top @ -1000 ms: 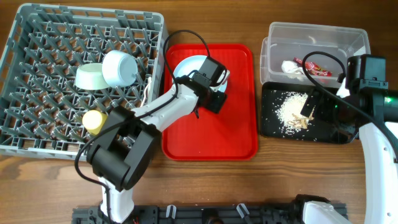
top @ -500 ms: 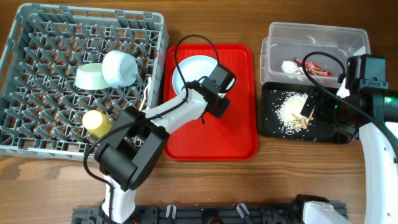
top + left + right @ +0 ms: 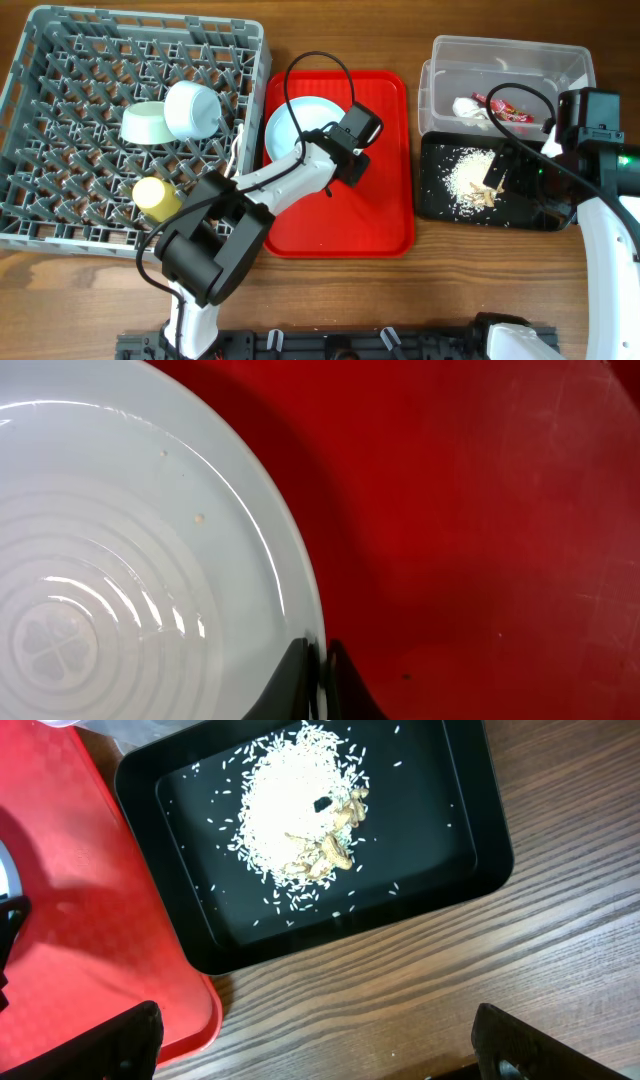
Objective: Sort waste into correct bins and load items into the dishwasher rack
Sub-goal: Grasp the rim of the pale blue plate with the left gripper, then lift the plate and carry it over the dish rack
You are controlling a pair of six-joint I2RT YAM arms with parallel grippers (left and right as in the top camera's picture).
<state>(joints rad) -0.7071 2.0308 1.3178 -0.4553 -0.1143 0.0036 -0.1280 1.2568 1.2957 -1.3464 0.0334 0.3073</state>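
Note:
The pale blue plate [image 3: 298, 127] lies on the red tray [image 3: 340, 215]. My left gripper [image 3: 320, 672] is shut on the plate's right rim [image 3: 300, 570], one finger above it and one below. The grey dishwasher rack [image 3: 60, 200] holds a pale blue bowl [image 3: 192, 108], a pale green saucer [image 3: 146, 123] and a yellow-green cup [image 3: 152, 193]. The clear tub [image 3: 510, 55] contains the red wrapper [image 3: 512, 110] and the white tissue [image 3: 468, 106]. Beige food scraps [image 3: 300, 815] lie in the black tray [image 3: 470, 850]. My right gripper [image 3: 322, 1052] hangs open and empty over that tray.
The red tray's corner [image 3: 80, 920] sits close to the black tray's left side. A white utensil [image 3: 239, 143] pokes up at the rack's right edge. Black cables arc over the red tray and over the clear tub.
My left gripper has closed on the plate's rim after shifting a little to the right. More of the plate now shows to its left. The right arm has not moved.

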